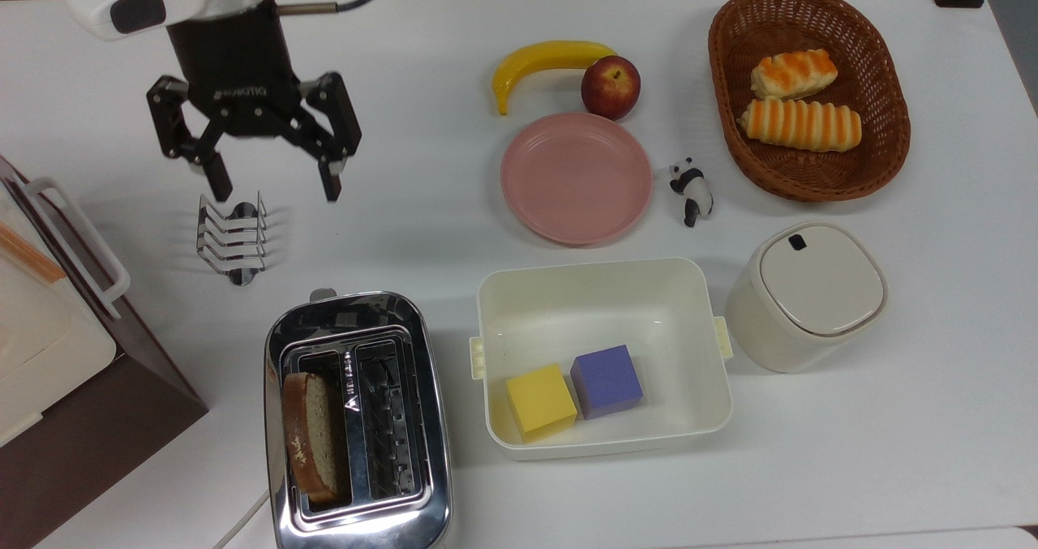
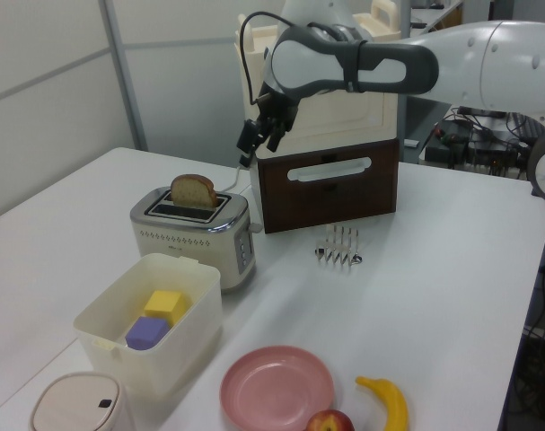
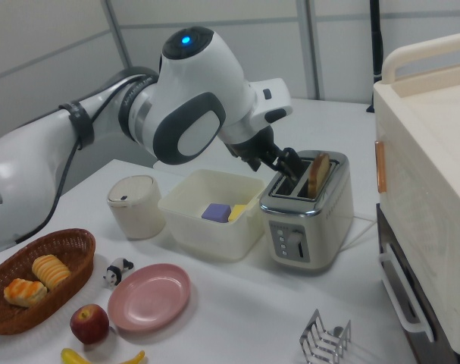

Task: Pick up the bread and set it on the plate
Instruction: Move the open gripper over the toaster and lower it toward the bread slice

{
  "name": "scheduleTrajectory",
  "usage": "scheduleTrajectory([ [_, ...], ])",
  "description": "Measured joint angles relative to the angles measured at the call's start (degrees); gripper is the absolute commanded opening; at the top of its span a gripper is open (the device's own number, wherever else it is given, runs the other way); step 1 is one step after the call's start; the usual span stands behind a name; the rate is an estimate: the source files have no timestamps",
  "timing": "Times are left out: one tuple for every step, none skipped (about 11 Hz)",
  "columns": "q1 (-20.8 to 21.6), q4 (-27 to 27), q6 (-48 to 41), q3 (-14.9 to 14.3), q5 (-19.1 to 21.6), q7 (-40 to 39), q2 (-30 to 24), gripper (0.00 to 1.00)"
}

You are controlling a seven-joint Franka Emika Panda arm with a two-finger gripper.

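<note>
The bread (image 1: 312, 439) is a brown slice standing upright in the left slot of a chrome toaster (image 1: 430, 419) near the top view's bottom edge. It pokes up above the toaster (image 2: 191, 235) in the left view as bread (image 2: 193, 190), and in the right view as bread (image 3: 318, 173). The pink plate (image 1: 576, 177) lies bare mid-table, to the top view's right of the toaster, also seen as plate (image 2: 276, 388) and plate (image 3: 149, 296). My gripper (image 1: 274, 188) hangs open above the table, over the toast rack's far side, well short of the bread. It holds nothing.
A metal toast rack (image 1: 232, 237) stands under the gripper. A cream tub (image 1: 604, 277) with a yellow and a purple cube sits right of the toaster, a lidded canister (image 1: 811, 293) beyond. Banana (image 1: 543, 58), apple (image 1: 610, 87), panda figure (image 1: 692, 190), roll basket (image 1: 807, 176) and a brown-and-cream box (image 1: 73, 371) ring the table.
</note>
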Motion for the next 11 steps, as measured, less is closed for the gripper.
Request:
scheduleTrajectory([
  [0.1, -0.01, 2.94, 0.05, 0.0, 0.28, 0.8, 1.0],
  [0.11, -0.02, 6.03, 0.05, 0.0, 0.28, 1.58, 1.0],
  [0.11, -0.06, 8.31, 0.05, 0.0, 0.28, 2.42, 1.0],
  [0.12, -0.08, 10.6, 0.05, 0.0, 0.28, 3.41, 1.0],
  [0.13, -0.11, 13.69, 0.1, 0.0, 0.28, 4.64, 1.0],
  [0.17, -0.15, 16.68, 0.16, 0.0, 0.28, 5.99, 1.0],
  [0.22, -0.18, 18.98, 0.25, 0.0, 0.28, 7.39, 1.0],
  [0.31, -0.2, 21.26, 0.68, 0.0, 0.28, 8.74, 1.0],
  [0.6, -0.22, 24.24, 1.24, 0.0, 0.28, 10.2, 1.0],
  [1.02, -0.23, 26.97, 1.58, 0.0, 0.28, 11.61, 1.0],
  [1.6, -0.23, 29.33, 1.64, 0.0, 0.28, 12.8, 1.0],
])
